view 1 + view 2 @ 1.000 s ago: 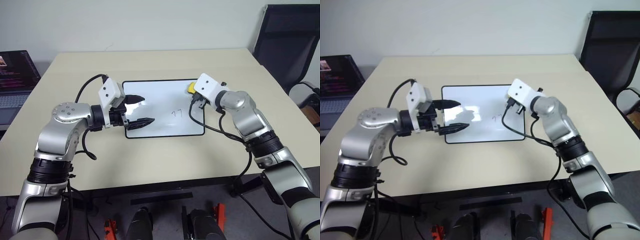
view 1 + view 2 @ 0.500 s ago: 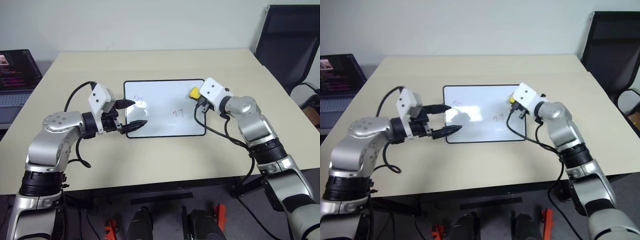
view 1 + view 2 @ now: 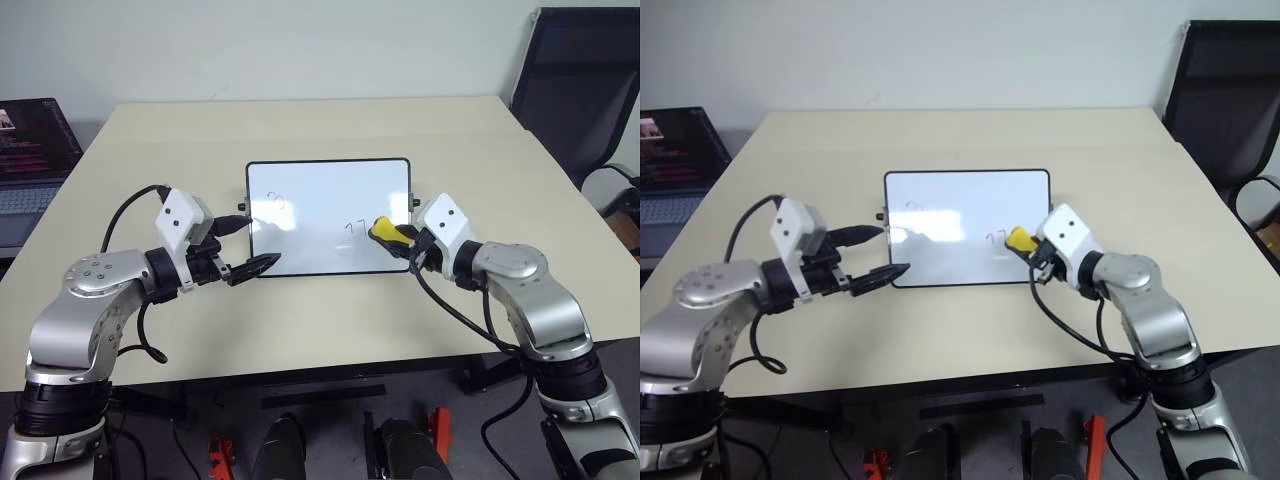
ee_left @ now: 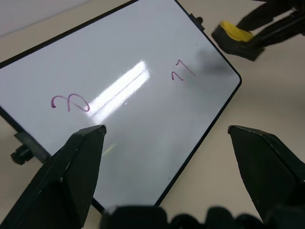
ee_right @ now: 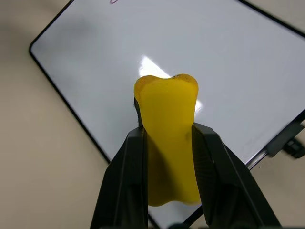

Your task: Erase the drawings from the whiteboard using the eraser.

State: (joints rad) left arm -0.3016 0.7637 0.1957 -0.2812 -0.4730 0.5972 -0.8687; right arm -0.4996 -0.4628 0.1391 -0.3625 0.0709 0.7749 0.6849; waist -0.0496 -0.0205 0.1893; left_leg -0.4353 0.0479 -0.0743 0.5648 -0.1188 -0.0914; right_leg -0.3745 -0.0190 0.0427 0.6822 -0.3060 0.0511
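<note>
right gripper (image 3: 392, 238) pinches the eraser (image 3: 382, 231), ready to wipe | eraser just beside the "17" of the drawings (image 3: 353, 227), over the whiteboard (image 3: 320, 190) near its right edge | forearm low, angled inward | left gripper (image 3: 250, 245) wide, empty, at the board's left edge, likely steadying it
</note>
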